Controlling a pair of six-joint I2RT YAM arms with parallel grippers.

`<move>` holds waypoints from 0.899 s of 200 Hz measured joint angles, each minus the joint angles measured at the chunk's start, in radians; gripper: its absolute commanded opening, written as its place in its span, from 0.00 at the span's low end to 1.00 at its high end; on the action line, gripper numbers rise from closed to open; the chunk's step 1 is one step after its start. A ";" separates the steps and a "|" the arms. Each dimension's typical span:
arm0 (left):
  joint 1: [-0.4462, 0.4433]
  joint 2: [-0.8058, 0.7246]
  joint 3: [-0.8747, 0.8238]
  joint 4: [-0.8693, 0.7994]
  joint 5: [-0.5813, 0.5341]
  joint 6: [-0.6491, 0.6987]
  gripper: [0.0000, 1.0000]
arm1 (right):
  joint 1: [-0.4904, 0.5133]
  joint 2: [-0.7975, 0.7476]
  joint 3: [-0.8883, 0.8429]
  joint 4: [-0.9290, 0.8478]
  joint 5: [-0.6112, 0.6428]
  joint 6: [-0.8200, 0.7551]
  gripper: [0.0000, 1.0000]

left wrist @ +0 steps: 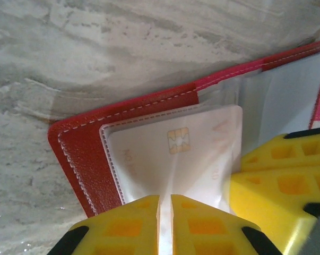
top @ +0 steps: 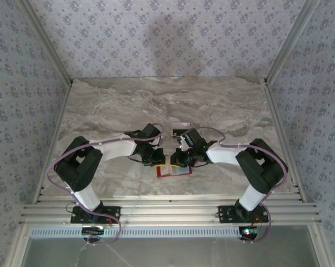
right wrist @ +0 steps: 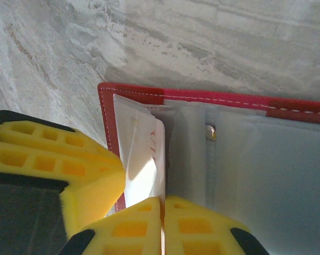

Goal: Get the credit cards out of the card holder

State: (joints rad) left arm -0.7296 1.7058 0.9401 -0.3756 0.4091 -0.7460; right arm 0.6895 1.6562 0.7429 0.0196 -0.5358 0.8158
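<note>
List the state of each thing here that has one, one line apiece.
card holder: open, lying flat on the table.
chip card: inside the clear sleeve, not yet out.
left gripper: part open at the clear sleeve's near edge.
right gripper: shut at a sleeve edge; grip unclear.

The card holder [right wrist: 287,109] lies open on the marble table [right wrist: 202,42], its clear sleeves facing up and a small metal stud [right wrist: 210,132] at the fold. A whitish credit card [right wrist: 144,159] sits in the left sleeve. The right gripper [right wrist: 162,223] pinches that card's edge, fingers pressed together. The left gripper [right wrist: 59,170] is over the card too, at the holder's left end.
</note>
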 measured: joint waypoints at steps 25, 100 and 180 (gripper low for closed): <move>0.001 0.013 -0.001 0.013 0.007 0.000 0.12 | -0.002 0.000 0.000 -0.002 0.000 0.000 0.08; 0.001 0.013 -0.003 0.011 -0.002 0.014 0.09 | -0.008 -0.021 -0.002 -0.021 0.007 -0.002 0.06; 0.000 0.016 -0.003 0.009 -0.013 0.024 0.09 | -0.035 -0.066 -0.012 -0.065 0.015 -0.023 0.05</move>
State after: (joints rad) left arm -0.7296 1.7222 0.9371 -0.3668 0.3962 -0.7219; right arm 0.6548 1.5902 0.7307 -0.0452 -0.5209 0.7929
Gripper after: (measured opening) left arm 0.094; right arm 0.052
